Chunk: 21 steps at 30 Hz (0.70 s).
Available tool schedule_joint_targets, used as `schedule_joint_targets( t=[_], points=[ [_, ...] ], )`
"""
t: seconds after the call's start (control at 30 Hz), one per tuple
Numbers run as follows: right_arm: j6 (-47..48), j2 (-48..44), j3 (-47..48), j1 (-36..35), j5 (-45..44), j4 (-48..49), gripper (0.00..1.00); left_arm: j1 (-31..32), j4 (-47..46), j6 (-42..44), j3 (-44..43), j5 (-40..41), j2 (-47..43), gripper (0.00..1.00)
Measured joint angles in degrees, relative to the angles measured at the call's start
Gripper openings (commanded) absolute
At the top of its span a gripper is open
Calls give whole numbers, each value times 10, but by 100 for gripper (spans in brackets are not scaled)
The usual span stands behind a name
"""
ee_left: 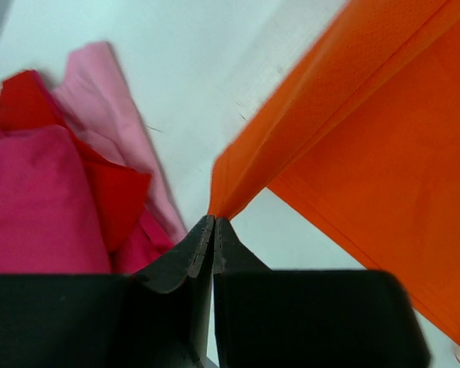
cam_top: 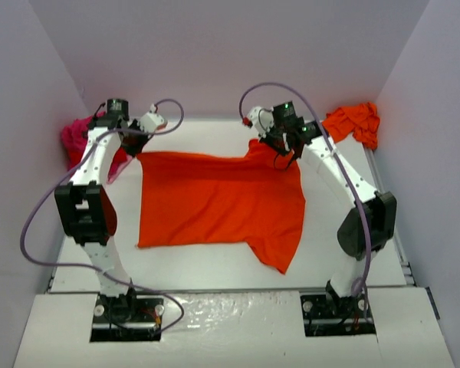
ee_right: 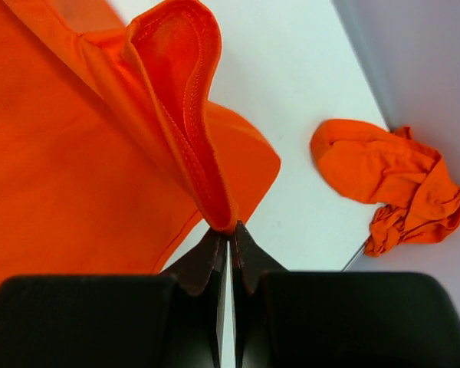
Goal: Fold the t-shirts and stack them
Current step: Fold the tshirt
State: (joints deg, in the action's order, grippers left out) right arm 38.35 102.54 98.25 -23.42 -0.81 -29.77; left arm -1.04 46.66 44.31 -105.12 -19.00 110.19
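Note:
A bright orange-red t-shirt [cam_top: 215,201] lies spread across the middle of the white table, its far edge lifted at both corners. My left gripper [cam_top: 138,146] is shut on its far left corner; in the left wrist view that gripper [ee_left: 213,219] pinches a point of the orange cloth [ee_left: 353,130]. My right gripper [cam_top: 280,149] is shut on the far right part, and in the right wrist view this gripper [ee_right: 230,226] clamps a stitched hem of the t-shirt [ee_right: 69,153]. One sleeve hangs toward the near right.
A heap of magenta, red and pale pink shirts [cam_top: 80,138] sits at the far left corner, seen close in the left wrist view [ee_left: 46,199]. A crumpled orange shirt [cam_top: 354,123] lies at the far right corner [ee_right: 391,184]. Purple walls close three sides.

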Motion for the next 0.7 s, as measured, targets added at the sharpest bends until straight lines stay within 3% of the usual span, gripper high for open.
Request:
schedule_joint_targets(
  t=[0.07,0.13,0.17,0.27,0.33,0.37,0.57,0.7],
  points=[
    [-5,-18,-30,-10,-1,-7,12,0,2,9,43,-2,-24,0],
    [-12,-26,-59,-17,2,-18,47,0,5,16,76,-3,-35,4],
    [-15,-27,-70,-19,6,-26,50,0,6,18,89,-3,-37,15],
    [-18,-26,-91,-21,19,-60,52,-1,11,16,106,0,-31,41],
    [-20,-28,-101,-22,28,-80,54,-2,14,15,109,2,-28,48],
    [-19,-30,-106,-22,33,-88,56,-3,14,14,111,3,-28,51],
    [-11,-86,-149,-22,41,-155,47,-28,13,16,175,-12,-82,55],
    [-8,-108,-127,-17,38,-160,54,-39,10,13,192,-20,-126,54]
  ],
)
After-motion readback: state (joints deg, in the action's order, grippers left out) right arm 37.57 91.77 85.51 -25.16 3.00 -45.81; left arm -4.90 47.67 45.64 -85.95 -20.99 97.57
